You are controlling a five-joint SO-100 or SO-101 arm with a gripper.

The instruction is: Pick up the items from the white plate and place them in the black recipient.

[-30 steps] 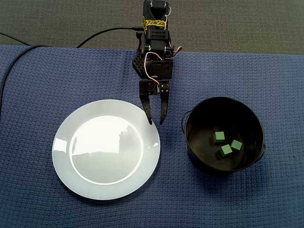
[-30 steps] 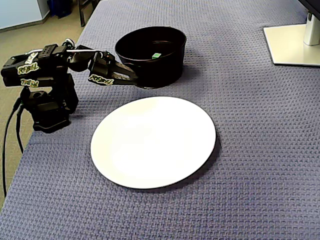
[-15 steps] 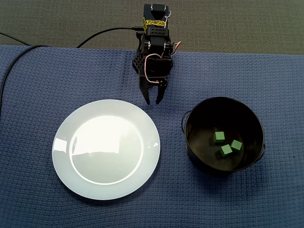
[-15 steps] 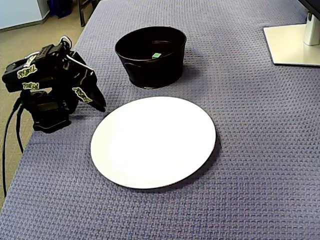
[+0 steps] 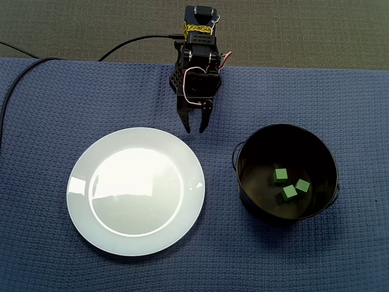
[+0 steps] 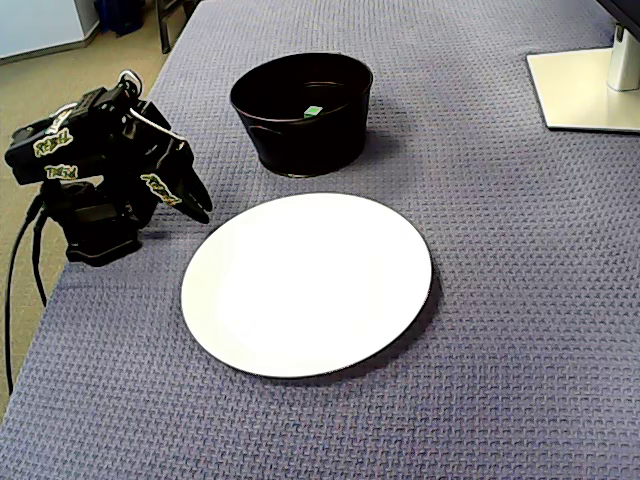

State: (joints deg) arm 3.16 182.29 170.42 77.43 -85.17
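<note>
My black pincer (image 5: 194, 129) hangs slightly parted, gripping nothing, just beyond the round white plate (image 5: 76, 188). In a fixed view, three small green cubes (image 5: 289, 193) lie in the round black pot (image 5: 246, 190) on the right. In a fixed view, its wall hides all but one cube (image 6: 313, 111). A white stand base (image 6: 585, 85) is cut off at the edge.

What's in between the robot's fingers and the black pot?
Nothing but bare blue cloth lies between the fingers and the black pot. The fixed view looking straight down shows that stretch most clearly.
</note>
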